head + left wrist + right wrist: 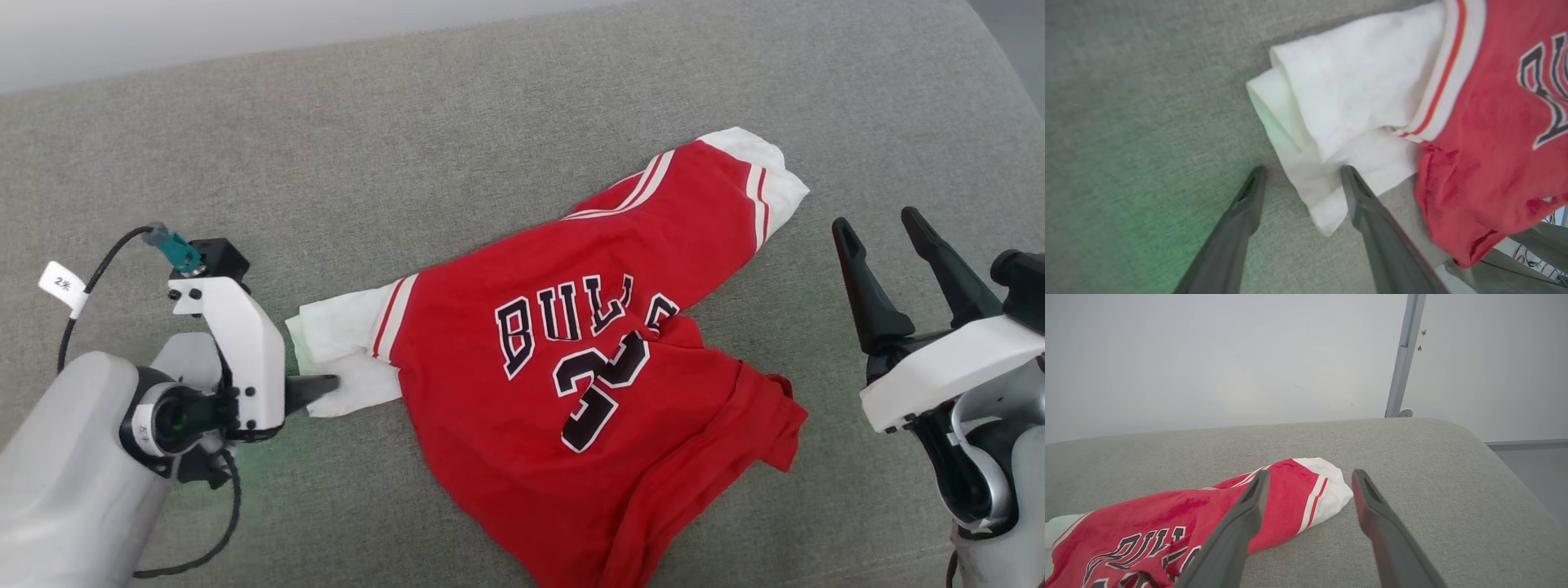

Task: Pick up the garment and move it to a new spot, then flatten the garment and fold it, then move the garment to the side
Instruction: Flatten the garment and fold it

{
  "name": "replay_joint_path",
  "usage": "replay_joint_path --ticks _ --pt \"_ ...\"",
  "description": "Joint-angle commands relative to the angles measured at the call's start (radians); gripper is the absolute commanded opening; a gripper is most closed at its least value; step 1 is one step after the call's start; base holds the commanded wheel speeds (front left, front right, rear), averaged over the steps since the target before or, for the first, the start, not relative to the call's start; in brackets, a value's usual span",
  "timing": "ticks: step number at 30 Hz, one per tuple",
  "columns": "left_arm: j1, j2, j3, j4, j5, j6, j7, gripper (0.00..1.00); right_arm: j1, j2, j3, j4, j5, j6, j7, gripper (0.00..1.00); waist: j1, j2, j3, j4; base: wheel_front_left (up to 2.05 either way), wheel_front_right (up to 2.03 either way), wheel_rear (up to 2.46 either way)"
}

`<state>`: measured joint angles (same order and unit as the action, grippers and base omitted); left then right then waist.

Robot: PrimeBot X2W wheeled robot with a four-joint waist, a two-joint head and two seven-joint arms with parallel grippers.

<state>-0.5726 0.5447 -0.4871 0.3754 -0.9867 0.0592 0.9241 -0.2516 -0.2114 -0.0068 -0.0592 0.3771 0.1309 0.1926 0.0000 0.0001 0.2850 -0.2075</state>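
Red garment (571,384) lies rumpled on the grey cushion (408,147), both pincers wide and empty.
Print side up, and the left pincer (1302,171) straddles the white sleeve (1355,81) corner, jaws apart, nothing gripped; the right pincer (875,220) hovers off the garment's right side, open too.

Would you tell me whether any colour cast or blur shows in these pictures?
Head view: a faint green glow tints the grey cushion beside the left gripper. Left wrist view: the same green cast at lower left, fingers soft. Right wrist view: even, flat light, shirt sharp, right gripper slightly blurred.
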Motion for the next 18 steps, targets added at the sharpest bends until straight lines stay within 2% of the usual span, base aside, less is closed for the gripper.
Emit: replay_joint_path --ticks 1,7,13,18 --pt "0.028 -0.014 -0.027 0.038 0.003 -0.007 0.008 0.0 -0.003 -0.001 -0.002 -0.006 -0.003 0.0 0.0 1.0 0.0 -0.0001 0.001 0.0 0.0 0.0 0.0" --pt "-0.024 -0.006 -0.024 0.08 0.025 -0.052 -0.036 0.0 -0.001 0.003 -0.015 -0.011 -0.005 0.0 -0.008 1.0 0.0 -0.0001 0.002 0.004 0.0 0.0 0.0" --pt "-0.116 0.032 -0.001 0.084 0.081 -0.105 -0.139 0.0 -0.005 0.004 -0.021 -0.012 -0.01 0.0 -0.011 1.0 0.0 -0.0001 -0.002 0.012 0.0 0.0 0.0" --pt "-0.199 0.065 0.003 0.075 0.146 -0.155 -0.27 0.0 -0.012 0.008 -0.023 -0.013 -0.011 0.0 -0.012 1.0 0.0 -0.0001 -0.006 0.014 0.0 0.0 0.0"
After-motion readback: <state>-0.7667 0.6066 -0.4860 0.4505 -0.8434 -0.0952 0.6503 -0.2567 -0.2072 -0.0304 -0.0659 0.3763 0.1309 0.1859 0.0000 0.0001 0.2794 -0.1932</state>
